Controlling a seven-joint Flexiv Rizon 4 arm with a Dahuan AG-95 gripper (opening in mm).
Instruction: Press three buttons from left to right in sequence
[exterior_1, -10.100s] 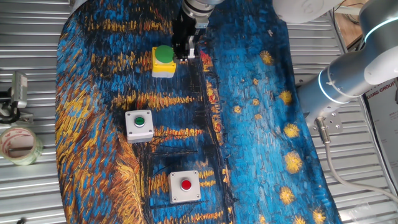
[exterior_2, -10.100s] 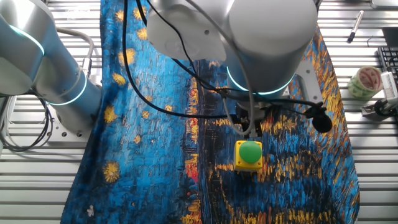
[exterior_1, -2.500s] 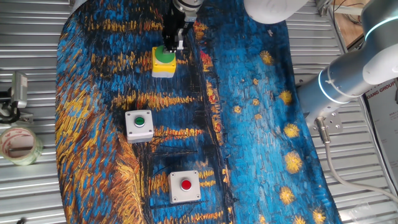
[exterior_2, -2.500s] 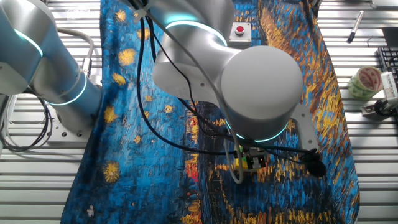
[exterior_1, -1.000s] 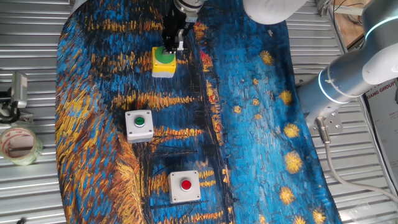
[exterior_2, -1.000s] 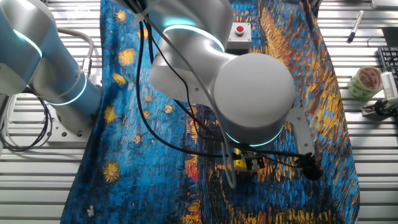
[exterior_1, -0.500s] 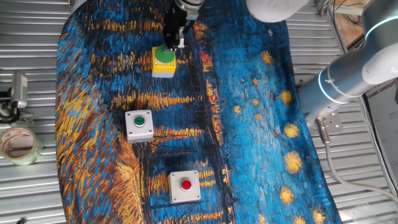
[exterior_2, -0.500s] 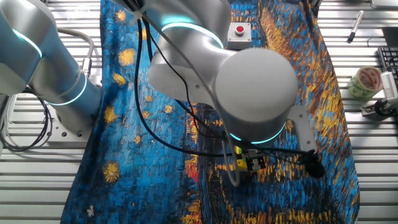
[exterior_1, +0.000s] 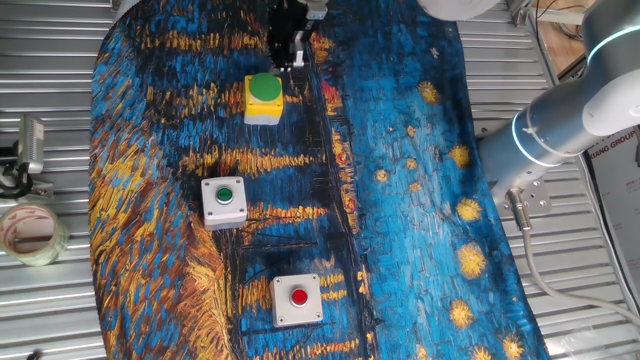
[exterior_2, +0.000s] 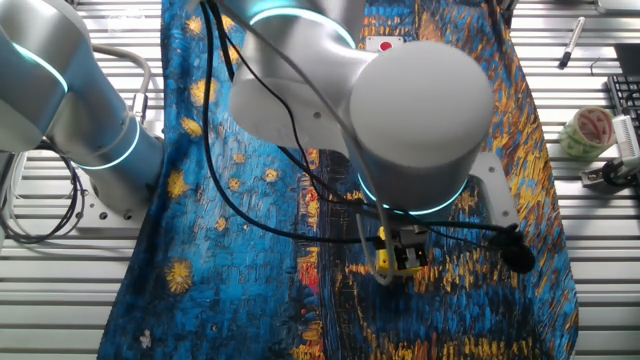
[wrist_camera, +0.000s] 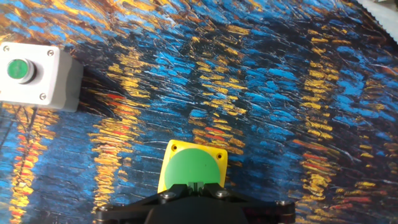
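The gripper (exterior_1: 287, 48) has moved away from the yellow box with the green dome (exterior_1: 264, 97). Half a second ago its tip hung near the dome; it now stands just beyond the box's 12 o'clock edge in the one fixed view, and the whole dome is exposed. In the hand view the dome (wrist_camera: 193, 169) lies at 6 o'clock of the frame, directly ahead of the finger mount, with no visible clearance. The other fixed view shows only a yellow corner of the box (exterior_2: 385, 260) beneath the arm's wrist.

Interpretation — the first press of the sequence is probably complete, and the arm is retracting.

Tool state: the fingertips are closed. Nothing is held.

Positions in the one fixed view: the grey-white box with the small green button (exterior_1: 224, 201) lies near the cloth's centre, at 7 o'clock from the yellow box. The grey-white box with the red button (exterior_1: 298, 298) lies at 5 o'clock from that — well apart. Both appear untouched.

Next target by order: the small green button.
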